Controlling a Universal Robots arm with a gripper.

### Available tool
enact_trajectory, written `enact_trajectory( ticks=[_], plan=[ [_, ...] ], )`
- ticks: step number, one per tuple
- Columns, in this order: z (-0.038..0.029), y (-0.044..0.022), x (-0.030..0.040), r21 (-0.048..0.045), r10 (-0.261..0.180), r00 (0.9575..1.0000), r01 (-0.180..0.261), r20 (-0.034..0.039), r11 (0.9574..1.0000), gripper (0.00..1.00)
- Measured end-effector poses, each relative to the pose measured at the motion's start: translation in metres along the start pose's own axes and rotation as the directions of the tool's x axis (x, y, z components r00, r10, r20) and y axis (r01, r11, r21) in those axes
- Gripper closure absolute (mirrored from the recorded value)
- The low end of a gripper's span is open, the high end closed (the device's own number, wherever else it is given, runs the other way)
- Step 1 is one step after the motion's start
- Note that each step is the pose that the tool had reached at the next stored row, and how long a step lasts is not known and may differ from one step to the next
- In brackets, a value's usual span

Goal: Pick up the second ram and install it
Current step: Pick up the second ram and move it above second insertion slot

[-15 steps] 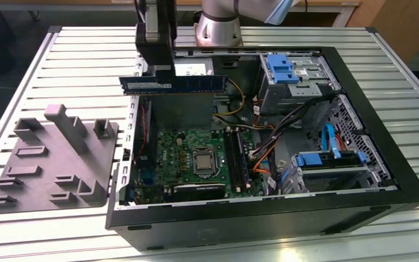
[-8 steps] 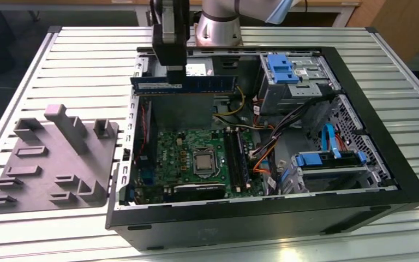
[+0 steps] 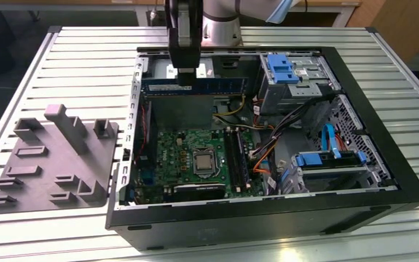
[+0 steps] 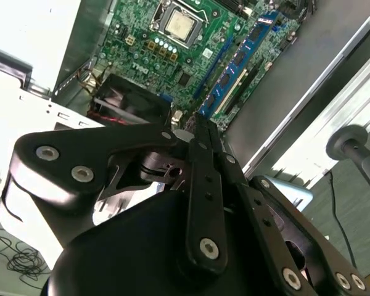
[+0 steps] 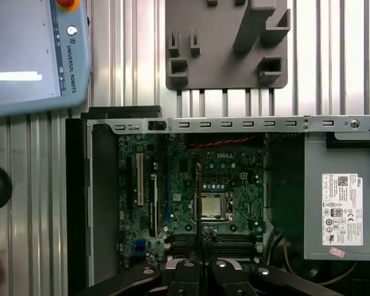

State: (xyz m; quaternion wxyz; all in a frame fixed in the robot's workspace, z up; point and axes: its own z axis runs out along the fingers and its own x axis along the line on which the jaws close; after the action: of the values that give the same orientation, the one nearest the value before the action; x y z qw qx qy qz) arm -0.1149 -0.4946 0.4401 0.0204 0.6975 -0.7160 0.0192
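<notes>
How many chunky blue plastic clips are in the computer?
2. In the case, one blue clip sits at the far side; the other clip sits nearer, on the exterior view's right. More may be hidden.

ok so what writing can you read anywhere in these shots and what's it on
On the teach pendant: brand lettering along its edge, not quoted.
On the power supply's white label: print too small to read.
On the motherboard: a small white maker's mark.
On the second ram, held in the gripper: nothing legible.
</notes>
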Motion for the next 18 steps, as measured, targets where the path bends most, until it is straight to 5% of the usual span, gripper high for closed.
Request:
enact_trajectory(
  ticks=[18],
  plan=[
    [0.0141,-0.0098,-0.0011,-0.0033,0.000,1.0000,0.000,-0.0002,1.0000,0.88]
  ],
)
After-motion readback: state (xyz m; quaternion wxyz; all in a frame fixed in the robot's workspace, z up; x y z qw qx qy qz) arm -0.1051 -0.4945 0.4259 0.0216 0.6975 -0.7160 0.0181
